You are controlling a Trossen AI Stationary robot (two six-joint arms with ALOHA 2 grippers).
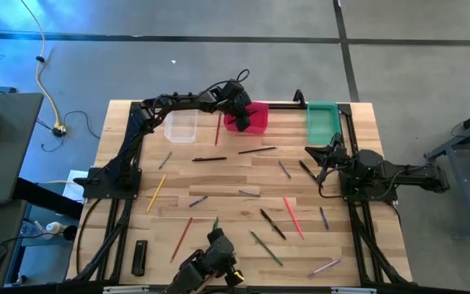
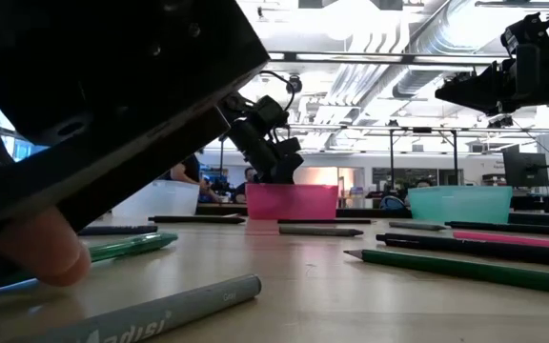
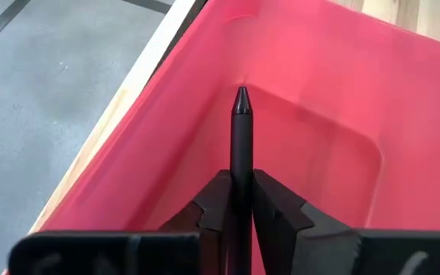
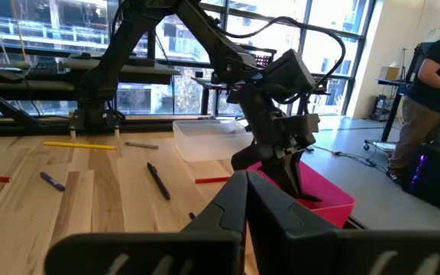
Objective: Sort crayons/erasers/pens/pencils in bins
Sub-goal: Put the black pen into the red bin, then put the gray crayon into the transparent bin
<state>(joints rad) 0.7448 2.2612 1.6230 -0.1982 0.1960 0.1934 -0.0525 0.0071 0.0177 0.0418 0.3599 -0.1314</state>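
My left gripper [image 1: 240, 113] hangs over the pink-red bin [image 1: 254, 121] at the table's far edge, shut on a black pen [image 3: 241, 141] whose tip points into the bin. The clear bin [image 1: 181, 126] stands left of it and the green bin [image 1: 322, 119] right of it, all on their bases. Several crayons, pens and pencils lie flat across the table, among them a yellow one [image 1: 157, 192], a red one [image 1: 292, 216] and a black one [image 1: 272, 223]. My right gripper [image 1: 317, 157] waits shut at the table's right, level, holding nothing. My left gripper pinches the black pen's shaft [image 3: 241, 179] between its two fingers [image 3: 214, 205]. The pen lies along the fingers, its pointed tip [image 3: 241, 96] sticking out ahead. The fingers come from the table's left, slanting down into the pink-red bin's opening. The pen is lifted clear of the table.
A flat black bar [image 1: 139, 257] lies near the front left. A person's hand with a dark gripper reaches in at the near edge. The arms' black frames run along the left [image 1: 121, 163] and right [image 1: 357, 212] sides. A person [image 4: 434, 69] stands in the room beyond the table.
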